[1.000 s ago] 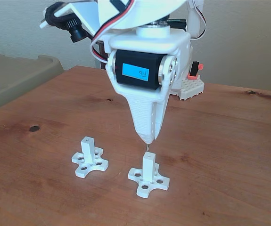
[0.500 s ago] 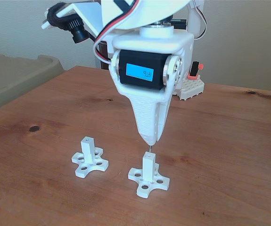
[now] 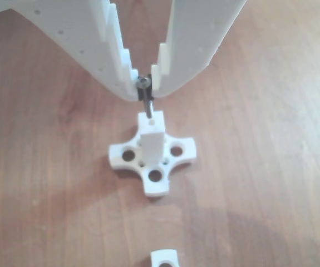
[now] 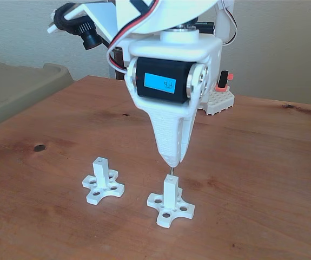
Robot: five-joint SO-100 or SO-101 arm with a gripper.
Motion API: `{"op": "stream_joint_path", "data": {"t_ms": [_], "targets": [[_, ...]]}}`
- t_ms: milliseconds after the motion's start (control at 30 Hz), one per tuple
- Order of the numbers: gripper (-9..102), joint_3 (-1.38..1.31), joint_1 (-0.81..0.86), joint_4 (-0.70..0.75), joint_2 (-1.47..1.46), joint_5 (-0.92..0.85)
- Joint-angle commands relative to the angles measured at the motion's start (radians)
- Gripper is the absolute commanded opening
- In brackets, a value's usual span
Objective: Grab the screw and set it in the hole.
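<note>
My white gripper (image 3: 145, 84) is shut on the head of the thin dark screw (image 3: 146, 102), which hangs down from between the fingertips. Its lower end reaches the top face of the square white post (image 3: 150, 139), right by the small hole (image 3: 151, 118); whether the tip is inside the hole I cannot tell. In the fixed view the gripper (image 4: 172, 161) points straight down over the post (image 4: 170, 191) on its cross-shaped base (image 4: 170, 208), with a short bit of screw (image 4: 171, 171) showing between fingertips and post top.
A second white post on a cross base (image 4: 102, 181) stands to the left on the wooden table (image 4: 263, 179); its top also shows in the other view (image 3: 164, 258). A white block with a red part (image 4: 220, 97) sits at the back. A grey bin (image 4: 14, 89) lies off the table's left.
The gripper with the screw shifted slightly right a second ago and has held still over the post since then.
</note>
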Motion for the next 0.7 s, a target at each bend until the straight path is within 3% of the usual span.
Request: {"op": "stream_joint_path", "data": {"t_ms": [0, 667], "targets": [[-4, -0.017, -0.003, -0.020, 0.044, 0.005], [-4, -0.020, 0.000, -0.023, 0.026, 0.003]]}}
